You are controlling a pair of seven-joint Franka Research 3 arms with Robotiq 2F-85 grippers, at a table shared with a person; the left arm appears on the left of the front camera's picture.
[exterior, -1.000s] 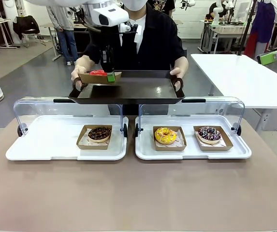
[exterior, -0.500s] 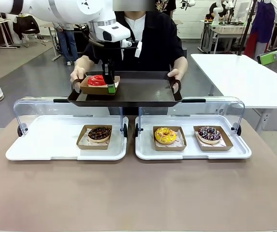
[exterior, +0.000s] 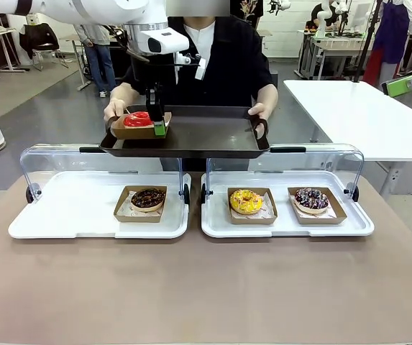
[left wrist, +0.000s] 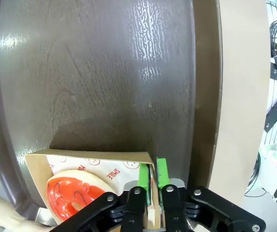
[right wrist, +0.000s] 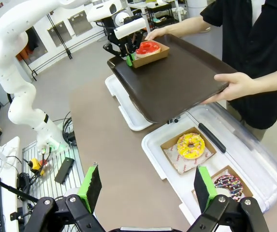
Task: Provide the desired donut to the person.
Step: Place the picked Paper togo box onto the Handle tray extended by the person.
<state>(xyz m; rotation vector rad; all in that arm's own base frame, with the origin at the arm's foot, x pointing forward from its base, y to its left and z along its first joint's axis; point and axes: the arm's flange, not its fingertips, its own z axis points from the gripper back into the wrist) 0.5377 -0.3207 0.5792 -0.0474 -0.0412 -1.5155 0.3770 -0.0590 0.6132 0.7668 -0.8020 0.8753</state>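
At the upper left of the front view, our left end effector [exterior: 159,128] reaches down onto the brown tray [exterior: 206,133], which the person [exterior: 227,65] holds level above the counter [exterior: 206,287] with a hand [exterior: 116,109] on each side handle. In the left wrist view its green pads [left wrist: 143,176] stand close together, pinching one wall of the cardboard carton [left wrist: 99,157]. The red donut [exterior: 137,118] lies in that carton, at the left end of the brown tray, just beside the person's hand.

Below, on the counter, the left white tray [exterior: 69,208] carries a chocolate donut [exterior: 148,198]. The right white tray [exterior: 285,223] carries a yellow donut [exterior: 246,201] and, further right, a sprinkled donut [exterior: 311,199], each in its own carton.

In the right wrist view our right end effector [right wrist: 145,181] hangs over the counter with its fingers spread wide, nothing between them, well apart from the brown tray.
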